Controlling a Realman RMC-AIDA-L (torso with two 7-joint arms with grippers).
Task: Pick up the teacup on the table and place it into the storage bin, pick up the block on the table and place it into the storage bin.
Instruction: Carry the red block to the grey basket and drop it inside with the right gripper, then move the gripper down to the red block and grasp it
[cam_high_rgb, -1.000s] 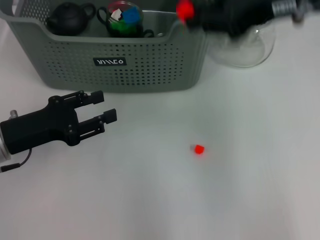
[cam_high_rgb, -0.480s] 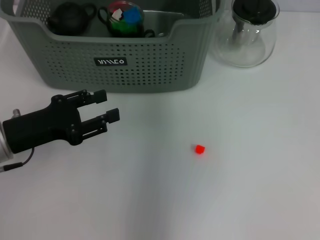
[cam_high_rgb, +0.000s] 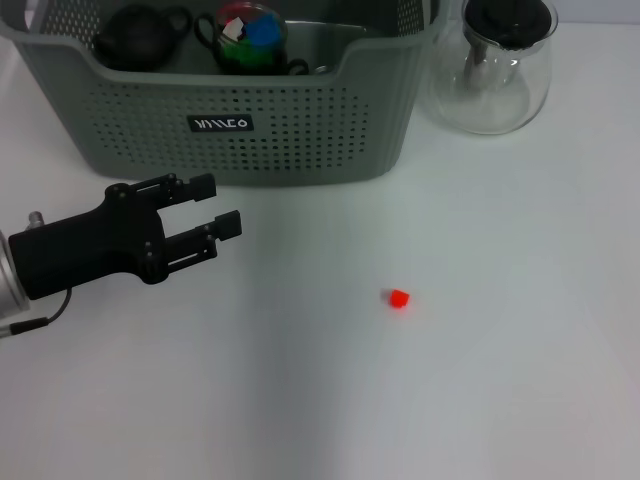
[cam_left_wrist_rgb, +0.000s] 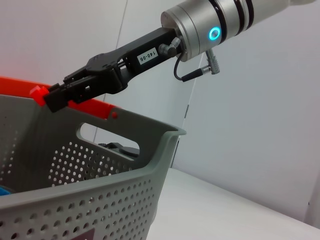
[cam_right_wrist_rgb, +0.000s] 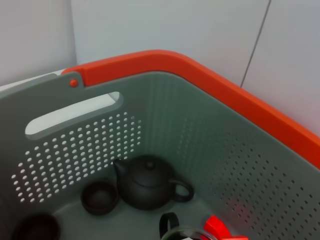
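The bin stands at the far side of the white worktop, its dipped front rim facing the robot and its perforated front wall bearing a small black label. Just beside its right end stands a glass carafe with a black lid. In front of the bin the worktop lies open on all sides of a small red block, which sits alone, well apart from the bin wall and from the carafe.

The left gripper hovers over the worktop near the bin's front wall, left of the block and well apart from it; its jaws stand apart with nothing between them.

In the left wrist view the right gripper reaches over the bin's rim, jaws clamped on a small red piece. The head view does not show this arm.

Inside the bin, the right wrist view shows a dark teapot, a small dark cup just beside it and another dark cup near the wall. The head view shows a glass teacup holding coloured pieces in the bin's middle. The bin's far rim is orange-red, its walls grey-green with a slot handle.
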